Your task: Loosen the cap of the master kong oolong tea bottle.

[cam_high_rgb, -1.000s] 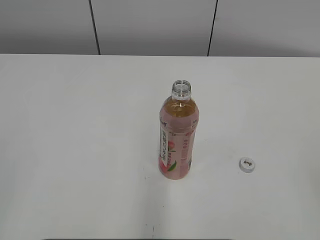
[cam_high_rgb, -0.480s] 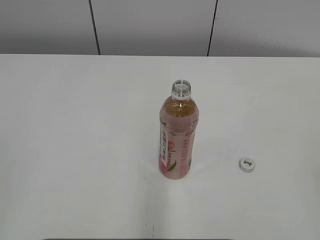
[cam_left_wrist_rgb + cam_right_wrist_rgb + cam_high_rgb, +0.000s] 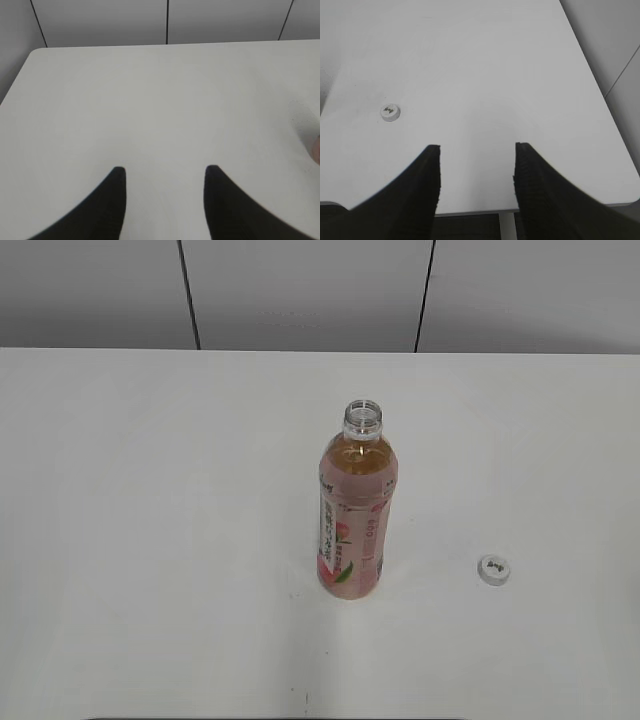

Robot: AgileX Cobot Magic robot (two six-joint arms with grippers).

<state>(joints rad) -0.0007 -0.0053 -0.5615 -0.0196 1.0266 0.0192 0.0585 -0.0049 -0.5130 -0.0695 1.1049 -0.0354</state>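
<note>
The master kong oolong tea bottle (image 3: 351,508) stands upright at the middle of the white table (image 3: 150,490), its neck open with no cap on it. A pink sliver of it shows at the right edge of the left wrist view (image 3: 316,148). The cap (image 3: 493,569) lies flat on the table to the right of the bottle, mark up. It also shows in the right wrist view (image 3: 390,112). My left gripper (image 3: 165,172) is open and empty over bare table. My right gripper (image 3: 477,147) is open and empty near the table's front edge. Neither gripper shows in the exterior view.
A grey panelled wall (image 3: 300,290) rises behind the table's far edge. The table's right edge and front corner (image 3: 625,175) show in the right wrist view, with dark floor below.
</note>
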